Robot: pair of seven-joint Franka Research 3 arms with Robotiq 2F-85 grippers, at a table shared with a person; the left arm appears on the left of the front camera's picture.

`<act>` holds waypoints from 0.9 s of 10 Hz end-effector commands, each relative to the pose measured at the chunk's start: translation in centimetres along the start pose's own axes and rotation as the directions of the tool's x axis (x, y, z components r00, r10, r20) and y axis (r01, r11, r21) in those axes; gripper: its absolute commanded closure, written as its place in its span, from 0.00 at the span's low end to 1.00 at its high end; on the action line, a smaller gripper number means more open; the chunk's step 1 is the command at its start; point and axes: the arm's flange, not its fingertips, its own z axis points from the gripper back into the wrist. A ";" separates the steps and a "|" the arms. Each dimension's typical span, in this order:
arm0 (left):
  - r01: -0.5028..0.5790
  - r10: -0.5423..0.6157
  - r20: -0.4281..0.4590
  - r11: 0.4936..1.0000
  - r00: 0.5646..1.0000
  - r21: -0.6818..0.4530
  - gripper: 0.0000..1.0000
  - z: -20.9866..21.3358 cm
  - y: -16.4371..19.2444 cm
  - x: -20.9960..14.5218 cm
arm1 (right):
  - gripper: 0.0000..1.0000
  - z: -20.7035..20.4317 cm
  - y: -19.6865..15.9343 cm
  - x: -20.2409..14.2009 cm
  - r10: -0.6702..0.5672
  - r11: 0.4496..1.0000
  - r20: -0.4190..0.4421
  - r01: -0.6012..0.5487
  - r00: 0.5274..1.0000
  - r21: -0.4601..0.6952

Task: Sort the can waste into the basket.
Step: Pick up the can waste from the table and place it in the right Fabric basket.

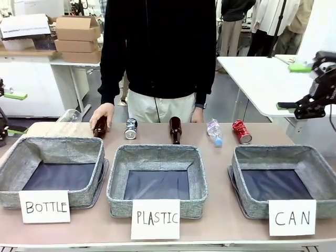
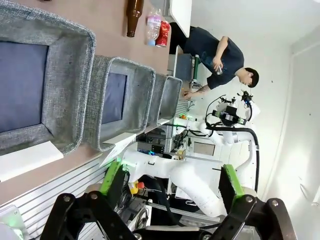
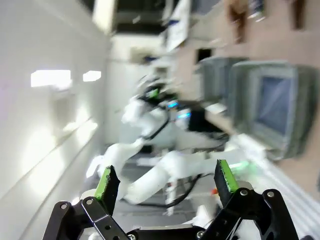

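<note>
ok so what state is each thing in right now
red crushed drink can, on the table, unsorted
silver and black crushed can, on the table, unsorted
grey woven basket carded CAN, empty
left gripper, open, holding nothing
right gripper, open, holding nothing

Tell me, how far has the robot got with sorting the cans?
Nothing done yet: the CAN basket is empty. The red can and the silver-and-black can lie at the table's far side. Nothing in hand: left gripper and right gripper are open and empty. Both cans are left.
</note>
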 end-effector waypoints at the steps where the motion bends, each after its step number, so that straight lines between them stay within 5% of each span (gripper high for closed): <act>1: 0.019 -0.019 -0.012 1.000 1.000 0.002 0.00 0.2 0.0 -0.2 | 0.00 -2.8 0.9 3.3 0.177 0.872 0.015 -0.150 0.984 -0.466; 3: 0.019 -0.019 -0.012 1.000 1.000 0.002 0.00 0.2 0.0 -0.2 | 0.00 -3.5 0.6 6.9 0.271 0.589 -0.086 -0.236 0.959 -0.773; 5: 0.019 -0.019 -0.012 1.000 1.000 0.002 0.00 0.2 0.0 -0.2 | 0.00 -4.7 -1.3 8.8 0.224 0.445 -0.132 -0.221 0.966 -0.868; 6: 0.019 -0.019 -0.012 1.000 1.000 0.002 0.00 0.2 0.0 -0.2 | 0.00 -4.7 -1.5 8.6 0.222 0.476 -0.094 -0.192 0.971 -0.858; 7: 0.019 -0.019 -0.012 1.000 1.000 0.002 0.00 0.2 0.0 -0.2 | 0.00 -3.9 -0.4 6.6 0.068 0.711 -0.038 -0.075 0.997 -0.699; 8: 0.019 -0.019 -0.012 1.000 1.000 0.002 0.00 0.2 0.0 -0.2 | 0.00 -4.3 -1.1 8.9 0.281 0.549 -0.129 -0.270 0.951 -0.791; 9: 0.019 -0.019 -0.012 1.000 1.000 0.002 0.00 0.2 0.0 -0.2 | 0.00 -4.3 -1.1 8.9 0.281 0.549 -0.129 -0.270 0.951 -0.791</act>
